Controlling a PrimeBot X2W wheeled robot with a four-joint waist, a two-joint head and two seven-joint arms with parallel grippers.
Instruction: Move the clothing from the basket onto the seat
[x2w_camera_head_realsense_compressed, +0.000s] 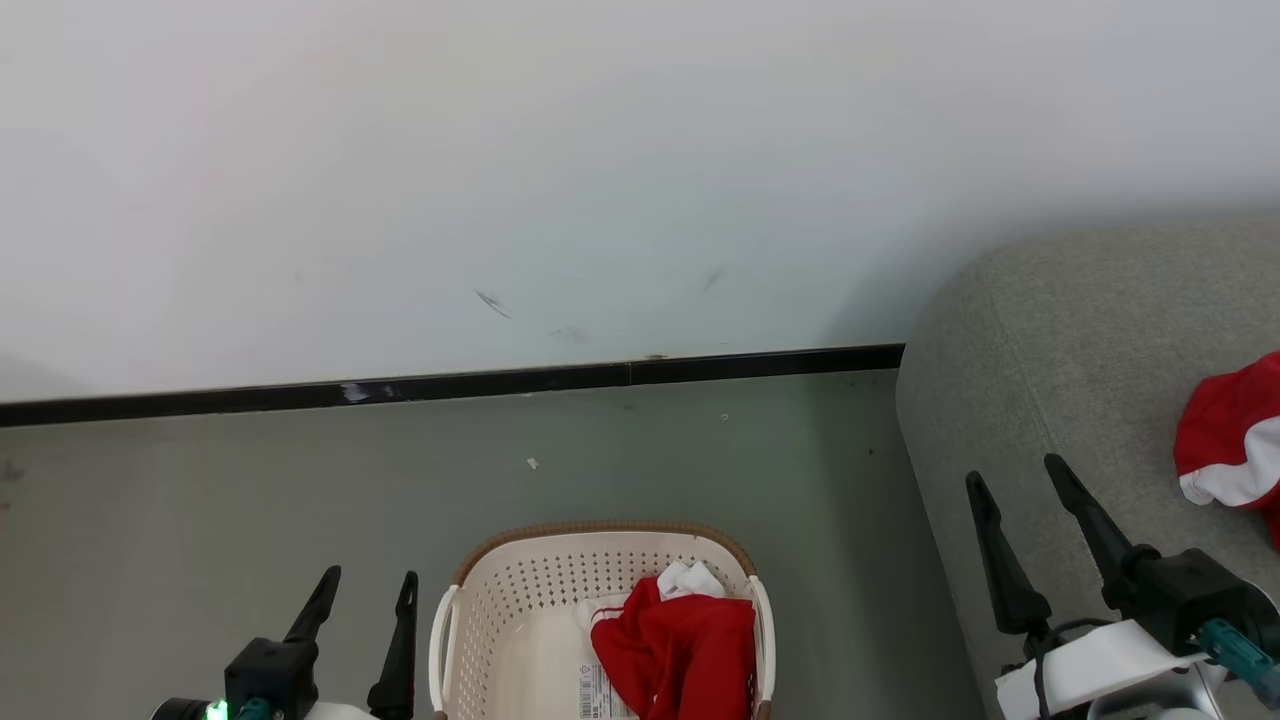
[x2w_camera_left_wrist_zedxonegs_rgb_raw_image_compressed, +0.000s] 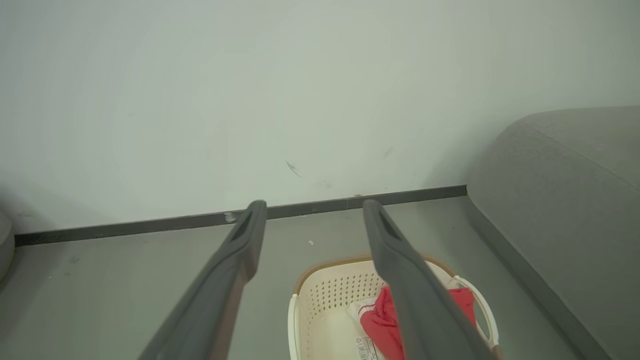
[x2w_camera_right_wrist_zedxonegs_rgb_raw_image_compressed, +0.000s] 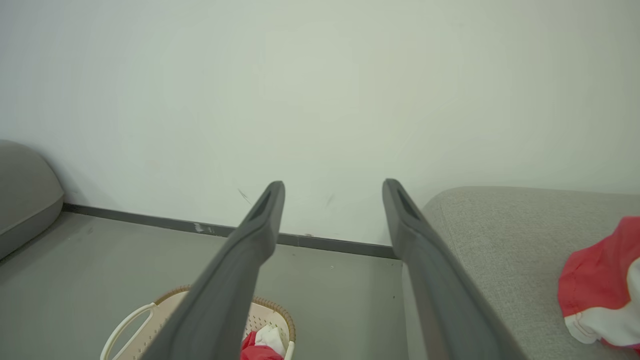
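**L gripper (x2w_camera_head_realsense_compressed: 369, 576) & R gripper (x2w_camera_head_realsense_compressed: 1013, 472) both spread; red cloth in basket (x2w_camera_head_realsense_compressed: 520, 600) and on seat (x2w_camera_head_realsense_compressed: 1060, 340)**

Far left of the basket, in right wrist view, a grey rounded thing (x2w_camera_right_wrist_zedxonegs_rgb_raw_image_compressed: 25, 195) sits on the floor (x2w_camera_head_realsense_compressed: 200, 500) against the wall (x2w_camera_head_realsense_compressed: 600, 150). Can't tell what it is.

L gripper is just left of the basket, at the lower left of head view. Its fingers point up and stand wide apart, empty, clear of the basket. In left wrist view the left finger rises left of the basket, and the right one crosses in front of the basket's far rim and the cloth inside.

The basket stands on the floor. It's cream w/ holes in the walls, a brown rim and white side handles, and a barcode label (x2w_camera_head_realsense_compressed: 597, 692) lies on its bottom. In its right half a red garment (x2w_camera_head_realsense_compressed: 680, 645) lies bunched up, w/ a white piece (x2w_camera_head_realsense_compressed: 692, 578) touching its far end. The pale bottom shows in the left half. Behind the basket comes floor, then black skirting (x2w_camera_head_realsense_compressed: 450, 385) at the wall's foot, w/ a few scuffs on the wall above.

The seat is right of the basket and apart from it: grey fabric, rounded corner twd the wall. R gripper is over the seat's edge nearest the basket, fingers wide apart, holding nothing. Can't tell if it touches the fabric.

Farthest right of the basket, a red-white garment (x2w_camera_head_realsense_compressed: 1225, 440) lies on the seat, cut by the frame edge and apart from R gripper.
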